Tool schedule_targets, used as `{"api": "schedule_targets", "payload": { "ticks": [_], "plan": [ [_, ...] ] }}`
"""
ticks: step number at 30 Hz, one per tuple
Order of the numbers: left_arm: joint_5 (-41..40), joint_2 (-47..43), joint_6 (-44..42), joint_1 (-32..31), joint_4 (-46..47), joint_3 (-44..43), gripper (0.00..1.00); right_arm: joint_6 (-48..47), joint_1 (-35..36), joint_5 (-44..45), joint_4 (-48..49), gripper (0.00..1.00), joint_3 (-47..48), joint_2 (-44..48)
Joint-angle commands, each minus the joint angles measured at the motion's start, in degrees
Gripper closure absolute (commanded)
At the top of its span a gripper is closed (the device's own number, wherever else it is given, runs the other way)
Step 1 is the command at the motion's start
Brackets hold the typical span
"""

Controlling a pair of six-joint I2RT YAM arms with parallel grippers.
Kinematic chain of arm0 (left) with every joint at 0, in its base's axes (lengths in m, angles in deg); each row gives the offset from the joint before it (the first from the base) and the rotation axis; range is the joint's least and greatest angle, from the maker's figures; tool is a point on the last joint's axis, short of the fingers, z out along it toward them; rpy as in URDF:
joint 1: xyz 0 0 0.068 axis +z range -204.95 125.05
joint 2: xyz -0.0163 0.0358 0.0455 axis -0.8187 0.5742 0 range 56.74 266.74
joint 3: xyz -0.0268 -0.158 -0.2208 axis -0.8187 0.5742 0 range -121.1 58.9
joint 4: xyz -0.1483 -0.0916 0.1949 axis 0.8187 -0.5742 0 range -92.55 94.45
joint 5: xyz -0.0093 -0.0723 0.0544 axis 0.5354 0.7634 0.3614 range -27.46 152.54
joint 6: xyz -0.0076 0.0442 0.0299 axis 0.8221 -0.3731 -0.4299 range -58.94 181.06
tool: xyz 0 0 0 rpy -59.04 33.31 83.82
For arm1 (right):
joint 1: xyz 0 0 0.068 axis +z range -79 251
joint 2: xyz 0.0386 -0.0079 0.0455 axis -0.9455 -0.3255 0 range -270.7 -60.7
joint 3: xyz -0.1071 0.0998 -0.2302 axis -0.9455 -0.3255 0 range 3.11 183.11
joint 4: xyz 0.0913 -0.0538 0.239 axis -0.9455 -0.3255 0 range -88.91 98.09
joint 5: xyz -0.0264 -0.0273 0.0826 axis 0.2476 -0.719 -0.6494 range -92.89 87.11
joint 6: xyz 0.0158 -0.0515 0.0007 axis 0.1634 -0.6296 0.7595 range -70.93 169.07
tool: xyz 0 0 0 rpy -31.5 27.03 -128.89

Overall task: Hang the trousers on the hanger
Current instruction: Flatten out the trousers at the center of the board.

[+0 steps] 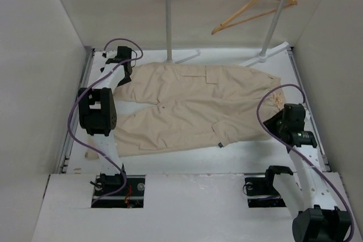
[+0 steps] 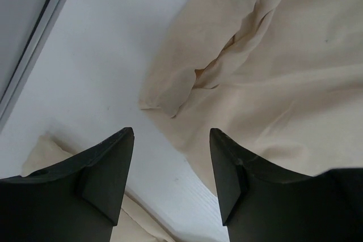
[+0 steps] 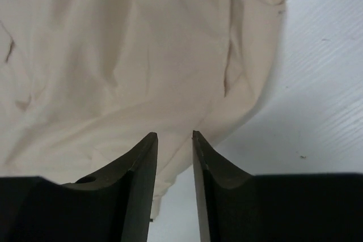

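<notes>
Trousers (image 1: 193,106) are found spread flat on the table (image 1: 187,160), with the waistband toward 3 o'clock and the leg ends toward 9 o'clock. The hanger (image 1: 253,8) is seen hung on the white rail stand (image 1: 168,15) at 1 o'clock, well apart from the garment. The left gripper (image 2: 170,162) is held above a leg end at 10 o'clock, fingers wide apart, nothing between them. The right gripper (image 3: 174,140) is held above the waistband edge at 3 o'clock, fingers narrowly apart, nothing clamped.
</notes>
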Motion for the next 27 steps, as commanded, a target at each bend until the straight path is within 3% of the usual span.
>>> {"api": "schedule_targets", "payload": {
  "ticks": [1,3,7,9,12,16,20,24,27],
  "plan": [
    [-3.21,0.69,-5.23,-0.4,-0.31,-2.86,0.46,-0.63,2.61,-2.64,6.1,0.55,0.65,-0.08],
    [-3.21,3.24,-5.41,-0.23,-1.19,-4.0,0.45,-0.71,3.32,-2.82,6.36,0.48,1.26,-1.92],
    [-3.3,7.11,-4.45,1.35,-2.77,-5.93,0.47,-0.71,4.11,-3.34,8.38,0.45,1.53,-3.42],
    [-3.65,7.64,-3.92,2.32,-2.16,-6.2,0.56,-0.8,4.46,-3.61,9.09,0.45,1.53,-4.47],
    [-4.62,6.77,-2.34,4.34,-1.19,-6.2,0.86,-0.63,4.99,-3.52,9.26,0.46,1.35,-5.88],
    [-4.71,3.52,2.74,9.43,-1.28,-4.63,0.97,-0.45,4.99,-2.64,9.26,0.46,1.17,-5.53],
    [-2.26,-1.14,11.97,17.42,-1.89,-0.15,0.98,-0.63,4.73,-2.99,9.17,0.46,1.7,-5.62],
    [5.3,-2.11,18.83,25.25,-3.47,1.88,0.97,-0.71,5.08,-3.0,9.35,0.46,2.23,-6.58],
    [10.31,-1.85,18.85,27.02,-2.77,2.24,0.72,-0.63,5.16,-3.43,9.88,0.44,2.49,-7.55]
  ]
}}
